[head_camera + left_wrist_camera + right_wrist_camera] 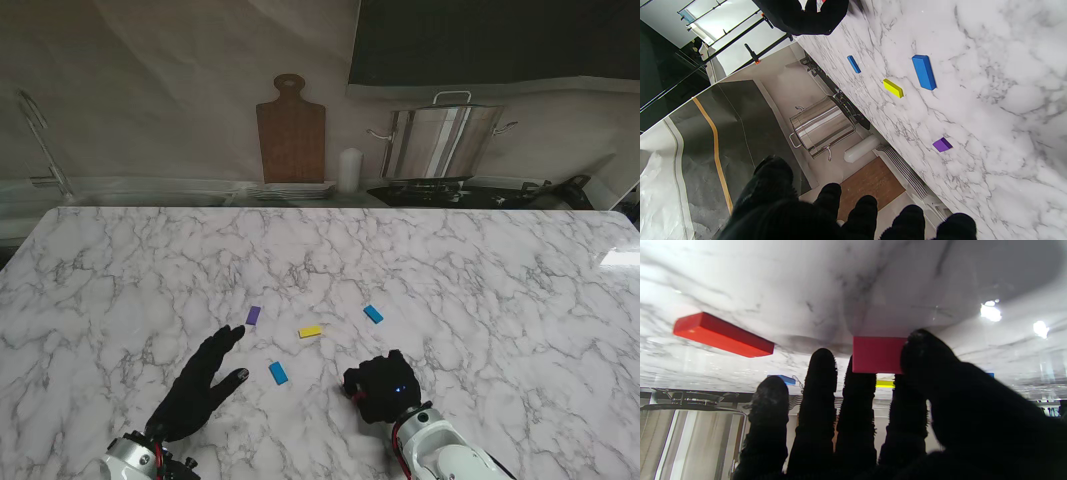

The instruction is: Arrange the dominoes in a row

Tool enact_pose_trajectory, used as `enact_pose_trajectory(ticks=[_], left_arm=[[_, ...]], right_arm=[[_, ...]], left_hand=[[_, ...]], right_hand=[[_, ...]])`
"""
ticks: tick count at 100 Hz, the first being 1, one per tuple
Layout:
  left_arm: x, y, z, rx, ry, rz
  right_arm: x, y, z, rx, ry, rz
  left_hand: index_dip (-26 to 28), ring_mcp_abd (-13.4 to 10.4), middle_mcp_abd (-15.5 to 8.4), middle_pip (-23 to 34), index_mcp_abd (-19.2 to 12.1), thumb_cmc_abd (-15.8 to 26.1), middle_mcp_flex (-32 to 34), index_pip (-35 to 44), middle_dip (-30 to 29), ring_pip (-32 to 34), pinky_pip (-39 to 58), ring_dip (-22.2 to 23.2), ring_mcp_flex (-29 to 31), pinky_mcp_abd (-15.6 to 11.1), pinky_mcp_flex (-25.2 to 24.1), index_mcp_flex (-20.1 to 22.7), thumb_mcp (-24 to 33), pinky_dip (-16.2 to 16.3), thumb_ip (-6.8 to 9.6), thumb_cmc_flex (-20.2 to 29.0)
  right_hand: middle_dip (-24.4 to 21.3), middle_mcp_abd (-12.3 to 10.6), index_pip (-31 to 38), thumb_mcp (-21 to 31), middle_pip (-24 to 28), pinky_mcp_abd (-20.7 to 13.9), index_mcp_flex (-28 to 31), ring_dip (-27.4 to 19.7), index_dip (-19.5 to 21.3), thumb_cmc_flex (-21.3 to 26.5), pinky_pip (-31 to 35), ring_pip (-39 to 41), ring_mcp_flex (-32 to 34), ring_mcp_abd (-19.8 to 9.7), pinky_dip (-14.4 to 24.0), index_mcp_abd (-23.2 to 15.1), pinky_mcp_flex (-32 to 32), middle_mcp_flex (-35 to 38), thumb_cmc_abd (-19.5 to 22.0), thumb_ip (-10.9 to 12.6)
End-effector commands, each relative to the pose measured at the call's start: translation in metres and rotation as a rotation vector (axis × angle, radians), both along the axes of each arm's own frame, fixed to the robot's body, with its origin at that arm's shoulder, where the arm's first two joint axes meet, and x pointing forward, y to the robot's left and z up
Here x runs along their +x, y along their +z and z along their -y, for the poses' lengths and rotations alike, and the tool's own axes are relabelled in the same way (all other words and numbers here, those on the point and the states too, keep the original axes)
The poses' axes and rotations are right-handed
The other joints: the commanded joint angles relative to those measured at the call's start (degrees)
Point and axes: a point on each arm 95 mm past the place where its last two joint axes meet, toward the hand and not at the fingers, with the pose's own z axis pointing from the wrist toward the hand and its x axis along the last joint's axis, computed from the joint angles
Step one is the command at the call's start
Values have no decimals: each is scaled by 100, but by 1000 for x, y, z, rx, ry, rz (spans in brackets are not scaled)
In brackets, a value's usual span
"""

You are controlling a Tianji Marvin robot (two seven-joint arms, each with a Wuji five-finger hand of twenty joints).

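Looking down from the stand, marble table [480, 270] with loose dominoes.
right hand [380, 388]: curled over near my edge; wrist view shows thumb and fingers [858, 396] pinching a pink-red domino [877, 354], gripped, its far edge against the marble.
red domino [723, 335]: lying flat on the table just beside the right hand; hidden in the stand view.
left hand [200, 383]: flat and spread, fingers apart, nothing in it; fingertips aimed at the purple piece.
purple domino [253, 315]: just past the left hand's fingertips, apart from them.
blue domino near [278, 373]: between the two hands, just right of the left thumb, flat.
yellow domino [310, 331]: farther from me than the near blue one, flat, left of the right hand.
blue domino far [373, 313]: farther out than the right hand, well apart from it.
layout: pieces scattered, none touching, no row formed.
backdrop: cutting board [291, 130], steel pot [441, 140] behind the table.
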Motion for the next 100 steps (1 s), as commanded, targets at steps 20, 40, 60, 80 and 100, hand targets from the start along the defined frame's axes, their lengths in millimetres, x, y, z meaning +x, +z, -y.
enact_pose_trajectory(ticks=[20,40,60,80,100], left_arm=[[-2,-2,1,-1,-8,-11],[-2,-1,1,-2,-5,-12],[-2,-1,1,-2,-7,-14],[-3,-1,1,-3,-9,-17],[-2,0,0,-7,-6,-16]], right_arm=[[-3,-6,2,-19,0,-16],[-4,6,2,14,-16,8],[-4,16,3,29,-27,58],[-3,18,4,44,-37,86],[-3,21,3,90,-42,103]], left_hand=[[54,-115,-75,-20,-55,36,-69,57,-37,-13,-7,48,-69,-157,1,-94,-32,90,146,173],[55,-114,-69,-23,-48,37,-73,58,-40,-14,-6,45,-70,-157,0,-91,-32,90,146,177],[55,-109,-71,-23,-51,36,-73,60,-43,-16,-9,39,-71,-155,-1,-85,-37,88,144,166],[55,-99,-62,-31,-11,35,-78,60,-54,-22,-10,27,-76,-158,-1,-85,-38,83,145,161],[55,-102,-63,-30,48,36,-75,61,-65,-23,-13,15,-75,-158,0,-82,-31,76,147,165]], right_hand=[[64,-18,289,-351,229,23,624,71,158,119,31,128,-52,20,107,-396,-65,-12,-49,-100],[70,62,254,-406,112,-49,791,12,100,87,-130,-70,-530,-2,84,-486,-355,-519,-122,-87],[896,-116,198,-414,1102,-251,852,414,75,32,13,650,-1034,-81,315,-776,-564,-1028,-181,-72],[1614,-294,295,-348,1981,-248,754,807,95,51,98,1374,-1045,-74,470,-759,-610,-971,-144,-60],[971,-321,354,-312,1039,-44,598,595,234,83,62,1097,-336,-86,434,-917,-264,72,-30,-55]])
